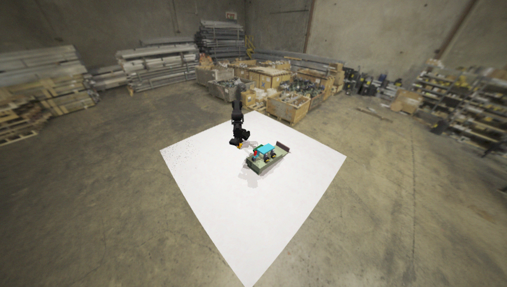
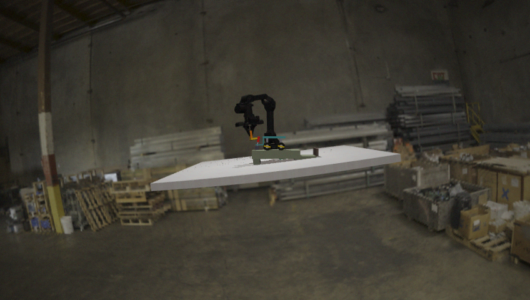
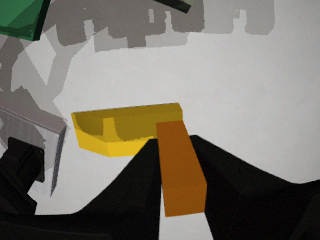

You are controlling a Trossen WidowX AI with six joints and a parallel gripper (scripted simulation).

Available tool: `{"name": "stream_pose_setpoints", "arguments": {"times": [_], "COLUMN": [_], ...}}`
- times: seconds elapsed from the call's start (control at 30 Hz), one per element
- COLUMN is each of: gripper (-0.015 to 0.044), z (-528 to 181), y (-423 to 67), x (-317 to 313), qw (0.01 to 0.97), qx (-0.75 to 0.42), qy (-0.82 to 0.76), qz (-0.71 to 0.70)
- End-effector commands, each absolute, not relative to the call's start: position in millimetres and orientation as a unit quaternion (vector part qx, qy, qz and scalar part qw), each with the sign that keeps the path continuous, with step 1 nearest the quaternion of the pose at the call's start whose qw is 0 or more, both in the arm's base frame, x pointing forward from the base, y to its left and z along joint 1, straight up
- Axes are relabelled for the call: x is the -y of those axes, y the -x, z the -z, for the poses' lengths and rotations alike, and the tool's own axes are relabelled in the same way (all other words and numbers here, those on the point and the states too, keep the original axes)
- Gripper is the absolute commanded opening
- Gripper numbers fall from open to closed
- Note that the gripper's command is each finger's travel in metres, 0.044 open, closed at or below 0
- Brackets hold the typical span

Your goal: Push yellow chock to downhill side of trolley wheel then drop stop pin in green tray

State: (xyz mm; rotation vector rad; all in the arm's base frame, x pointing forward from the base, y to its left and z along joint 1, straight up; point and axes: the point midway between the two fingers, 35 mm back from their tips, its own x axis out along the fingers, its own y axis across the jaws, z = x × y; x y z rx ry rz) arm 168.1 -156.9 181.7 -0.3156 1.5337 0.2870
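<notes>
My gripper (image 3: pixel 172 146) (image 1: pixel 237 143) (image 2: pixel 250 132) is shut on the orange handle (image 3: pixel 180 167) of the yellow chock (image 3: pixel 127 130) (image 1: pixel 240 144) (image 2: pixel 253 138). I hold the chock in the air above the white table (image 3: pixel 254 80), just beside the uphill end of the grey-green ramp (image 1: pixel 265 164) (image 2: pixel 277 153). The trolley (image 1: pixel 265 149) (image 2: pixel 273 137), with a cyan top and black wheels, stands on the ramp. The red-headed stop pin (image 1: pixel 254 152) (image 2: pixel 258 139) stands at its uphill end. The green tray (image 3: pixel 23 10) (image 1: pixel 258 146) lies behind the ramp, near the arm.
The ramp has a dark end wall (image 1: pixel 283 146) (image 2: pixel 315 151) at its downhill end. The white table top (image 1: pixel 220 199) (image 2: pixel 230 172) stretches wide around the ramp. The warehouse floor, pallets and crates lie far off.
</notes>
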Motion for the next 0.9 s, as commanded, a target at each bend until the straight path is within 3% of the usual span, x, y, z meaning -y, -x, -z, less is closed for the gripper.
{"name": "stream_pose_setpoints", "arguments": {"times": [0.0,0.87], "gripper": [0.0,0.0], "z": [-182.4,-182.3], "y": [-168.2,-168.2], "x": [157.5,157.5], "qw": [0.688,0.542], "qx": [-0.679,-0.541], "qy": [0.189,0.463], "qz": [-0.174,-0.447]}}
